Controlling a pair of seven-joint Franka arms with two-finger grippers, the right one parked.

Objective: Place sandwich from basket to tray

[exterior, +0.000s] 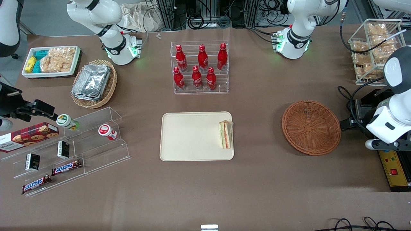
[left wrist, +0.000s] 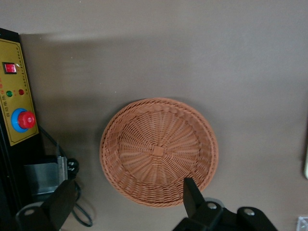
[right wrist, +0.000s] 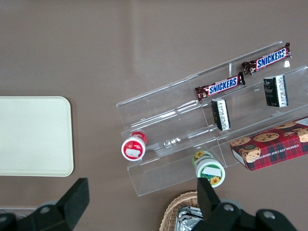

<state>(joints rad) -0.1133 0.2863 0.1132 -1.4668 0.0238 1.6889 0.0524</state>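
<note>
My pincer [left wrist: 127, 202] hangs spread and empty above the bare basket [exterior: 311, 127], drawn clear toward my end of the surface, because the sandwich [exterior: 225, 134] already lies on the tray [exterior: 189, 136] against the rim nearest the basket.

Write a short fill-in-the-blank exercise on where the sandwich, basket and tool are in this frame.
1. The sandwich lies on the ____.
2. The basket holds ____ sandwiches.
3. The tool hangs above the basket with its fingers ____.
4. On the tray, the sandwich sits at the edge nearest the ____.

Missing words: tray; no; open; basket
</note>
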